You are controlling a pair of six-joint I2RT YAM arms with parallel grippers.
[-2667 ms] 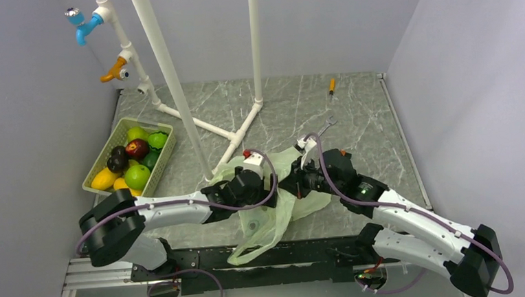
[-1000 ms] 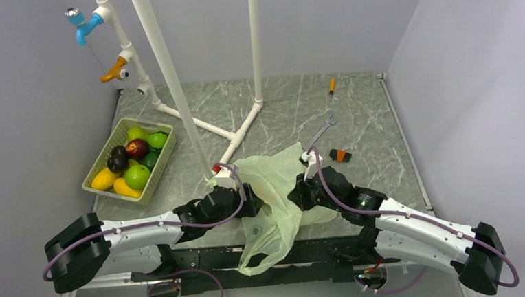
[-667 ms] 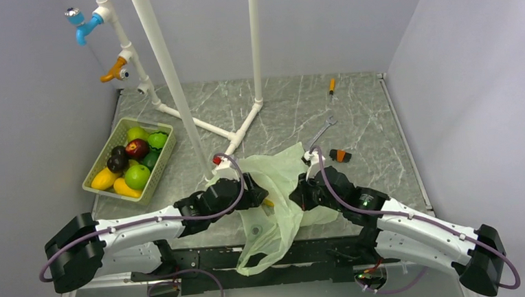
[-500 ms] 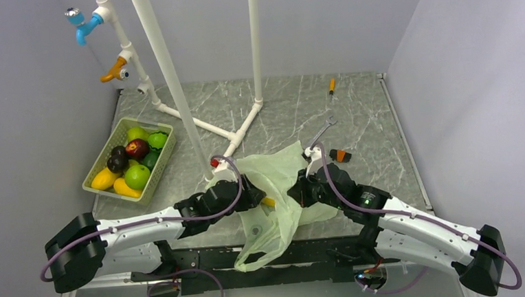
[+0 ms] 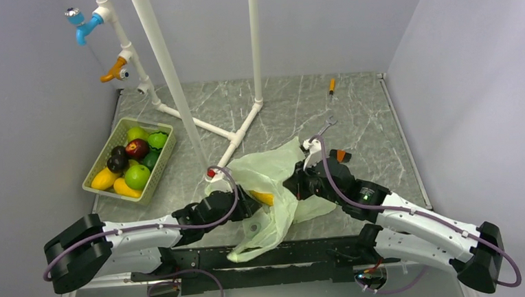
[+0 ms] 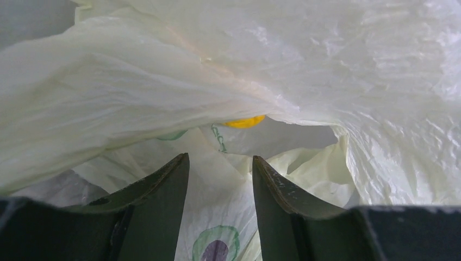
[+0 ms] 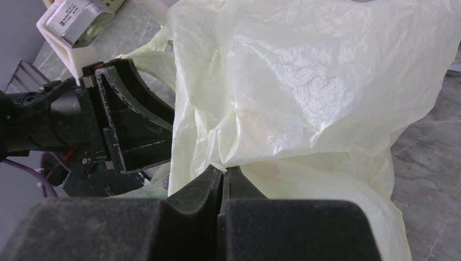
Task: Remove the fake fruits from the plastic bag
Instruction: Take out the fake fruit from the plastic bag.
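The pale-green plastic bag (image 5: pixel 275 179) lies crumpled at the table's near middle, its handles hanging over the front edge. My right gripper (image 5: pixel 296 186) is shut on a fold of the bag (image 7: pixel 304 92) and holds its upper layer lifted. My left gripper (image 5: pixel 253 204) is open at the bag's mouth, its fingers (image 6: pixel 163 190) apart over the bag's lower layer. A yellow fake fruit (image 5: pixel 264 198) shows inside the opening; in the left wrist view it (image 6: pixel 244 122) peeks out under the lifted film, ahead of the fingers. A green shape beside it is only dimly seen.
A pale-green slotted basket (image 5: pixel 117 135) at the left holds several fake fruits. A white pipe frame (image 5: pixel 173 78) stands behind the bag. A wrench (image 5: pixel 324 129), a small orange-black object (image 5: pixel 341 155) and an orange-handled tool (image 5: pixel 331 86) lie at the back right.
My right gripper still holds the bag's fold lifted, keeping the mouth open. My left gripper drew back a little toward the near edge. The yellow fruit shows more.
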